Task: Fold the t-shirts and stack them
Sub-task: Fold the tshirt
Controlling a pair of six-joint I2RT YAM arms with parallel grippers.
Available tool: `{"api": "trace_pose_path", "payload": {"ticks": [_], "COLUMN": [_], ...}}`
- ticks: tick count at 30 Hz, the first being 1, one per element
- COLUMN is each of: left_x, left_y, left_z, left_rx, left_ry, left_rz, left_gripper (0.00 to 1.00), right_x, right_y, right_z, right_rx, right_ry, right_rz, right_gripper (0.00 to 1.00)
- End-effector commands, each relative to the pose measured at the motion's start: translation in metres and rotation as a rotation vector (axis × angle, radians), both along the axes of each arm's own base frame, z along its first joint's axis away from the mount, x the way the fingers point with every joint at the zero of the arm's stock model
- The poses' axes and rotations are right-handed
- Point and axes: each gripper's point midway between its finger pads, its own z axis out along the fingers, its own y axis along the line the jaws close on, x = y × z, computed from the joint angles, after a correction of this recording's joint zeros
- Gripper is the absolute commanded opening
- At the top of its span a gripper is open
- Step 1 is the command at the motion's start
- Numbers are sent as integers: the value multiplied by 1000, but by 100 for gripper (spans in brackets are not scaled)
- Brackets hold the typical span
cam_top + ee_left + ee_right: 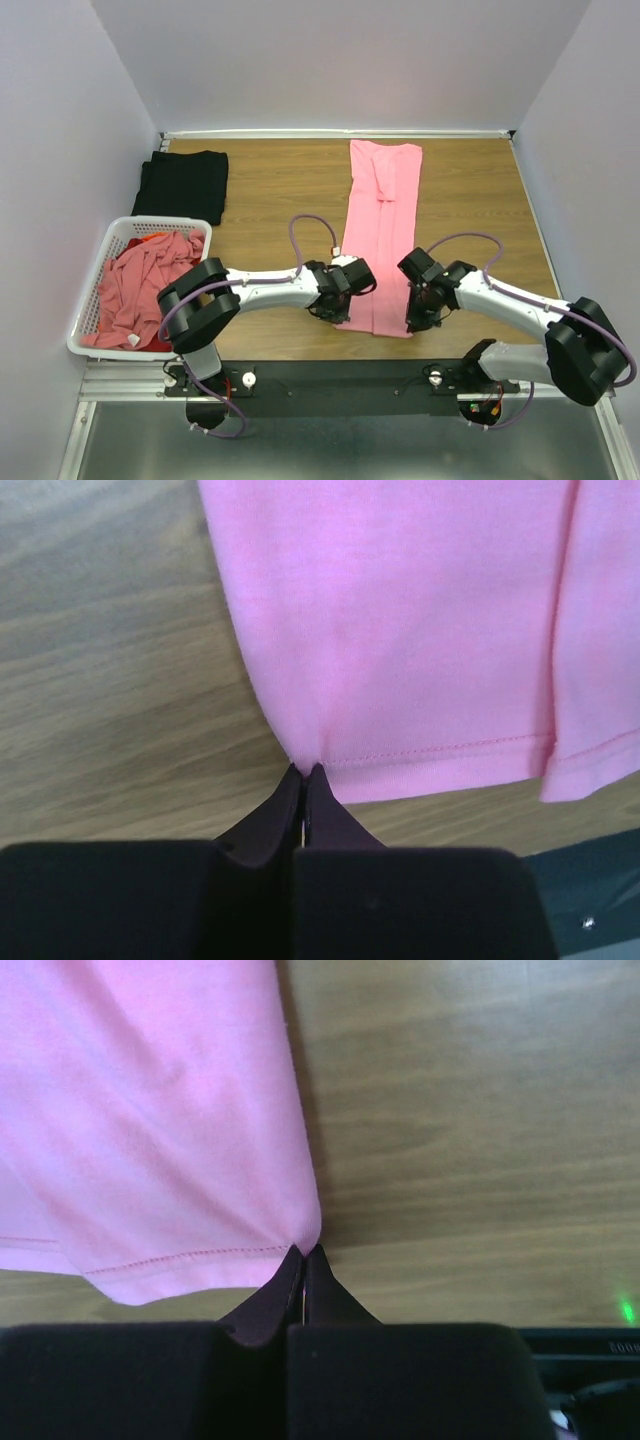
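I am pinching both near hem corners of the pink t-shirt (381, 230).
The left gripper (303, 772) and right gripper (303, 1252) are each gripping one corner, tips pressed together, probably on little cloth; the shirt is lying on the table (480, 200), running lengthwise straight away from both.

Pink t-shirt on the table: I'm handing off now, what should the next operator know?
Left gripper: shut on the pink t-shirt, near-left hem corner.
Right gripper: shut on its near-right hem corner.
Done: black t-shirt lies folded far left; pink one is folded into a long strip.
Left: fold the strip crosswise, stack it, then the crumpled t-shirts in the basket.
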Motion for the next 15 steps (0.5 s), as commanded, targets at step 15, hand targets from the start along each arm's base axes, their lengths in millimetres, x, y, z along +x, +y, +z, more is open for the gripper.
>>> {"api": "trace_pose_path", "payload": {"ticks": [15], "left_x": [51], "left_y": [1], "left_z": [52], "left_rx": [-21], "left_ry": [-32], "left_rz": [2], "left_gripper": [0], "right_x": [50], "right_y": [13], "right_z": [61], "right_rx": [-75], "right_ry": [-111], "right_rz": [67], "right_gripper": [1]}}
